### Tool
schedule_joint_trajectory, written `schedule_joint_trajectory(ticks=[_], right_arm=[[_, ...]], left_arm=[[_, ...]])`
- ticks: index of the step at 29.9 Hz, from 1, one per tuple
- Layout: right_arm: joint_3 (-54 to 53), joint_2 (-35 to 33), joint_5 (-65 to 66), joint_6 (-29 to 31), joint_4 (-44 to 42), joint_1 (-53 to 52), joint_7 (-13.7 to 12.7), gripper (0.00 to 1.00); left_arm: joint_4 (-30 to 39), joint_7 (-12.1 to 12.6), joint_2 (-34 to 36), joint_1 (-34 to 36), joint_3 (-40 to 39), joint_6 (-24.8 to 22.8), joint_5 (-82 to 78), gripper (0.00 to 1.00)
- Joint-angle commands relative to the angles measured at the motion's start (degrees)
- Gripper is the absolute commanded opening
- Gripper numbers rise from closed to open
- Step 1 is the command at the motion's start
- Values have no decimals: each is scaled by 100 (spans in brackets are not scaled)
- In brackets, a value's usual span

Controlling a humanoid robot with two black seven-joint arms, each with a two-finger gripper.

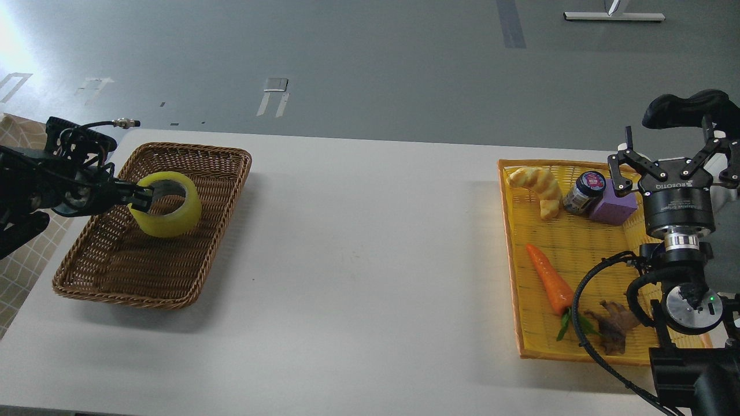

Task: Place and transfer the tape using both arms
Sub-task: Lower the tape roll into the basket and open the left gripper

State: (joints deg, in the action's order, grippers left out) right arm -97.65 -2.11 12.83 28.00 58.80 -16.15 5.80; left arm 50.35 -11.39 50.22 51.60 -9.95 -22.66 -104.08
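Note:
The yellow tape roll [167, 211] with its grey-white core is over the brown wicker basket [191, 271] at the left of the table, tilted. My left gripper [140, 197] comes in from the left and is shut on the roll's left wall, one finger inside the core. I cannot tell whether the roll touches the basket floor. My right gripper [665, 157] is at the right, raised over the far right corner of the yellow tray [511, 277], with its fingers spread open and empty.
The yellow tray holds a croissant-shaped bread [537, 188], a small jar [584, 193], a purple block [614, 205], an orange carrot [549, 277] and a brown root-like object [613, 326]. The white table [358, 242] lies between basket and tray.

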Motion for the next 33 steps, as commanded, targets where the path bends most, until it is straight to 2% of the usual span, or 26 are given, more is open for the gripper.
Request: schedule_joint_trajectory(ticks=[1, 22, 23, 27, 29, 31, 33], right_arm=[[0, -9, 0, 0, -1, 7, 0, 100], [-9, -9, 0, 0, -53, 16, 0, 100], [-9, -9, 0, 0, -53, 16, 9, 100], [-18, -9, 0, 0, -80, 16, 0, 100], [-18, -9, 0, 0, -80, 7, 0, 100], [-18, -9, 0, 0, -80, 7, 0, 100], [-18, -9, 0, 0, -80, 7, 0, 100]], left_arm=[[-131, -4, -21, -10, 10, 25, 133, 0], [-280, -4, -30, -203, 10, 25, 459, 0], [-280, -4, -30, -195, 10, 25, 467, 9], [-280, 5, -47, -195, 2, 25, 476, 13], [-280, 5, -56, -186, 1, 25, 502, 21], [-272, 5, -82, -177, 1, 16, 555, 24], [-272, -4, -82, -177, 1, 16, 617, 33]])
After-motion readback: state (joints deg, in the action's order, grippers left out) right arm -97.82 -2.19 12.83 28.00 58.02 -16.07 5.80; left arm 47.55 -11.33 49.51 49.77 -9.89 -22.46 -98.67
